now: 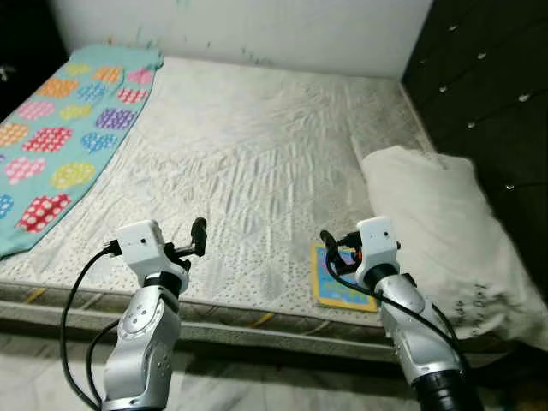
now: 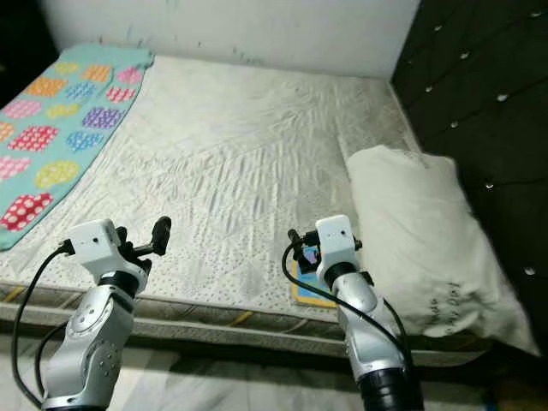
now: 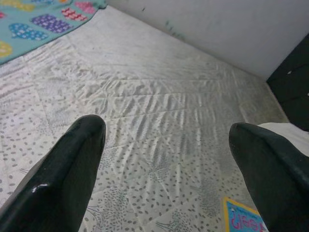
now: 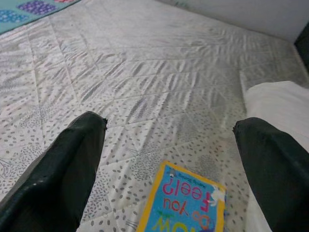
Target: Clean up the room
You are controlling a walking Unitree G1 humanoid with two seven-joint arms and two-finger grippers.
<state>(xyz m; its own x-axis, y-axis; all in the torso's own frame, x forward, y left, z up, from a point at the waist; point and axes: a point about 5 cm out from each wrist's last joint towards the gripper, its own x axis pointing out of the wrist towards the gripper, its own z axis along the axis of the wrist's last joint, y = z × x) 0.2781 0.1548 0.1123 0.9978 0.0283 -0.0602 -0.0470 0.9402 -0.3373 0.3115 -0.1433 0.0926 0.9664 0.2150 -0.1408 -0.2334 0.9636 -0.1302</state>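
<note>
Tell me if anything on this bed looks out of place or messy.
A small children's book lies loose near the mattress's front edge, just under the open right gripper, beside the pillow. The pillow sits askew along the headboard side, and the patterned blanket lies off to the far left edge. Nothing looks spilled or damaged.

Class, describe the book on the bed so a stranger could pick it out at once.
Start at the bare quilted mattress. Near its front edge, beside the white pillow, lies the book, just ahead of the right claw. It is the only flat, blue, yellow-bordered thing there.
</note>
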